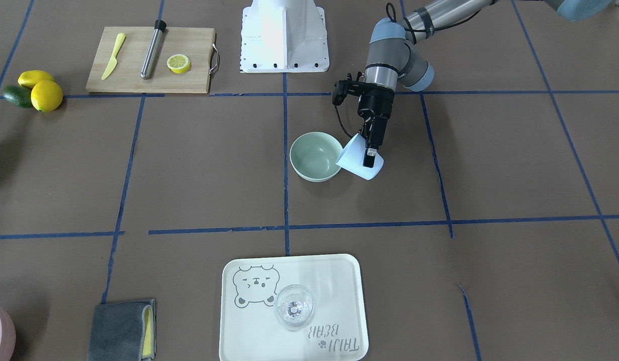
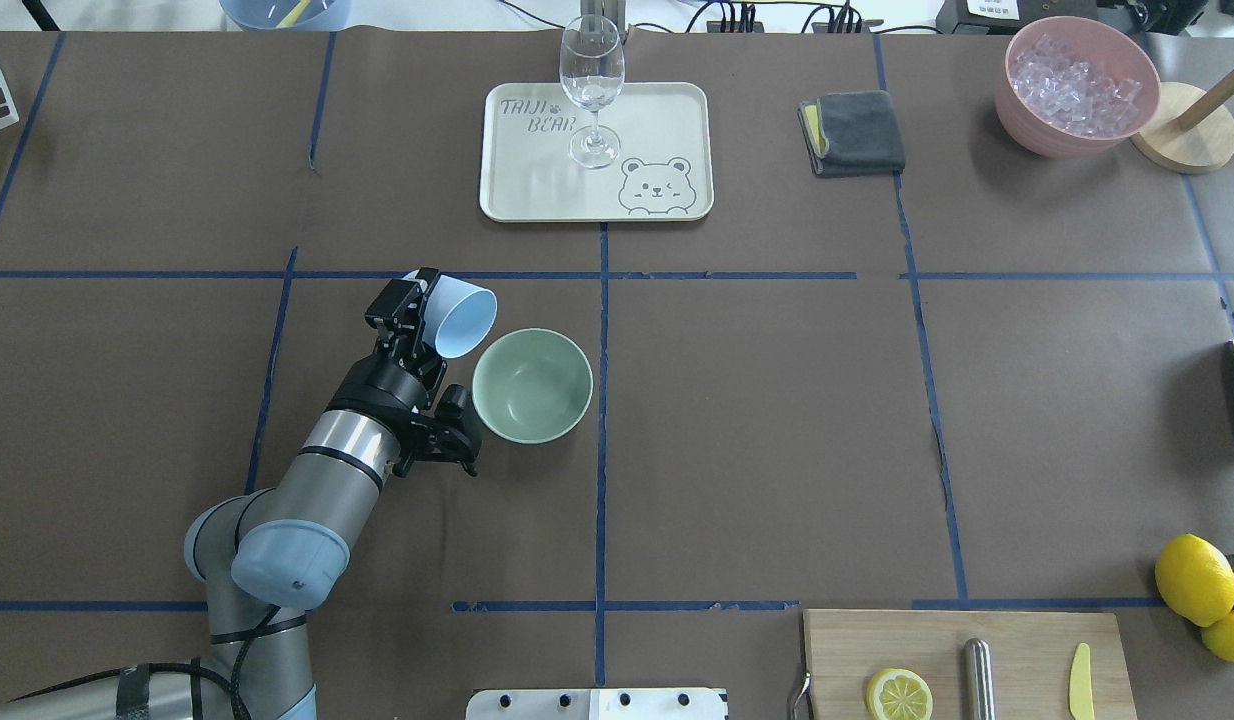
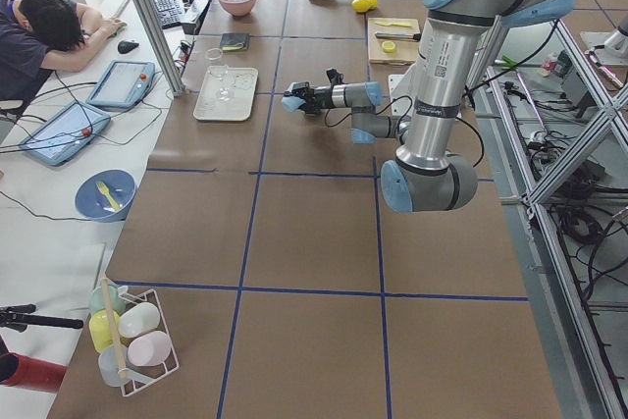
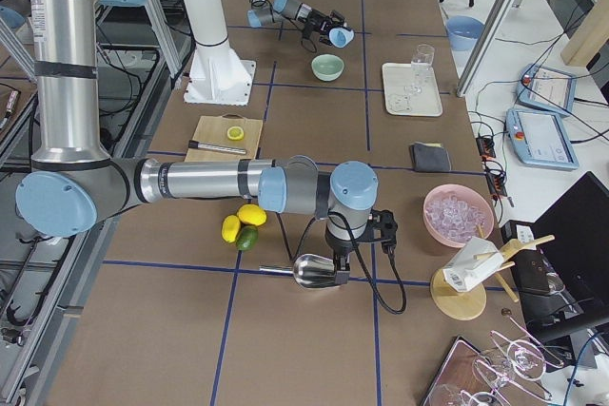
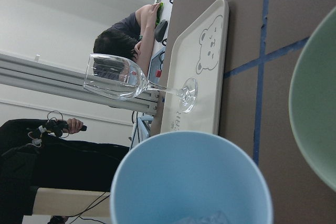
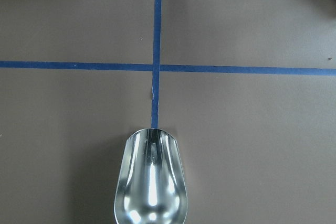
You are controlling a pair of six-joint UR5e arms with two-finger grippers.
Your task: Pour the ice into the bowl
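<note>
Two tools: your left tool (image 2: 420, 300) is clamping the tilted light blue cup (image 2: 464, 320) by its stiff wall, just beside the bowl (image 2: 532, 385); ice (image 5: 214, 217), likely light and slippery, is lying inside. For your right tool (image 4: 341, 263), I cannot tell the closure.

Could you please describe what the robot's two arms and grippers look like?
Both the left arm and right arm have silver tubes, grey joints and light blue caps. The left gripper and right gripper are black, with black cables.
</note>
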